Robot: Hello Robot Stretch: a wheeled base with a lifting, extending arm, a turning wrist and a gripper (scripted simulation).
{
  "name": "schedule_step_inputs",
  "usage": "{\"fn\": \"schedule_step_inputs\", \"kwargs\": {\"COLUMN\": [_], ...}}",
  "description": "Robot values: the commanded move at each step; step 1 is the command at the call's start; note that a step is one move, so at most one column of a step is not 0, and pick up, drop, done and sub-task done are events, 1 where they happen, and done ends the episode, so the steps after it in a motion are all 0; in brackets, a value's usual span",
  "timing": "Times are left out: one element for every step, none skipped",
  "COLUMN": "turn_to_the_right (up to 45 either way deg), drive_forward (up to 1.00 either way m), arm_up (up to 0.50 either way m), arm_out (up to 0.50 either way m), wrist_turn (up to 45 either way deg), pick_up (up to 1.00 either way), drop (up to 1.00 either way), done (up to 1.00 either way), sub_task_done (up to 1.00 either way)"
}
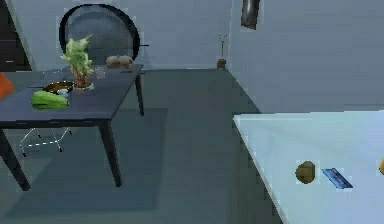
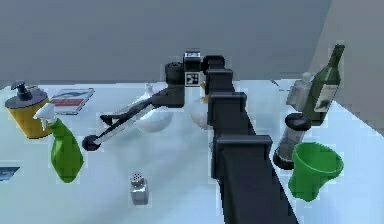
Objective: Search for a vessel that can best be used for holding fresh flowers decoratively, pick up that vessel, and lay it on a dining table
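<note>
Stretching over the pale counter (image 2: 170, 195), the dark arm (image 2: 240, 160) rose from the arm side view's bottom edge, and a grey wall (image 2: 150, 30) closed the room beyond the counter's far edge. In the forward view a corner of pale counter (image 1: 290, 140) sat at the lower right, carrying a brown lump (image 1: 306, 172) and a flat blue thing (image 1: 337, 179). Grey-blue floor (image 1: 190, 130) lay between it and a dark table (image 1: 100, 100) at the left. That one bore a leafy potted plant (image 1: 78, 60), a green thing (image 1: 48, 99) and brown lumps (image 1: 120, 62). A round dark panel (image 1: 95, 30) stood behind it, and a framed picture (image 1: 250, 12) hung on the wall.

The claw (image 2: 97, 131) pointed toward the arm side view's left, its thin fingers crossing a pale rounded bowl-like thing (image 2: 150, 118). With that on the counter behind it, I could not tell the claw's state or whether it held anything.

A bright green flared vessel (image 2: 315, 170), probably the vase, stood on the pale counter right of the arm, well apart from the claw, with the arm between them. Just beside it stood a dark squat jar (image 2: 288, 140), and farther back a tall green bottle (image 2: 325, 85) and a clear bottle (image 2: 297, 95). Left of the arm were a small shaker (image 2: 139, 187), a green spray bottle (image 2: 62, 150), a yellow pot (image 2: 25, 112) and a flat book (image 2: 70, 98). The arm's bar hid part of a white rounded thing (image 2: 200, 115).
</note>
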Motion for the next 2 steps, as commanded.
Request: {"fn": "schedule_step_inputs", "kwargs": {"turn_to_the_right": [0.0, 0.0], "drive_forward": [0.0, 0.0], "arm_up": [0.0, 0.0], "arm_out": [0.0, 0.0], "wrist_turn": [45.0, 18.0], "pick_up": [0.0, 0.0], "drop": [0.0, 0.0], "done": [0.0, 0.0], "sub_task_done": [0.0, 0.0]}}
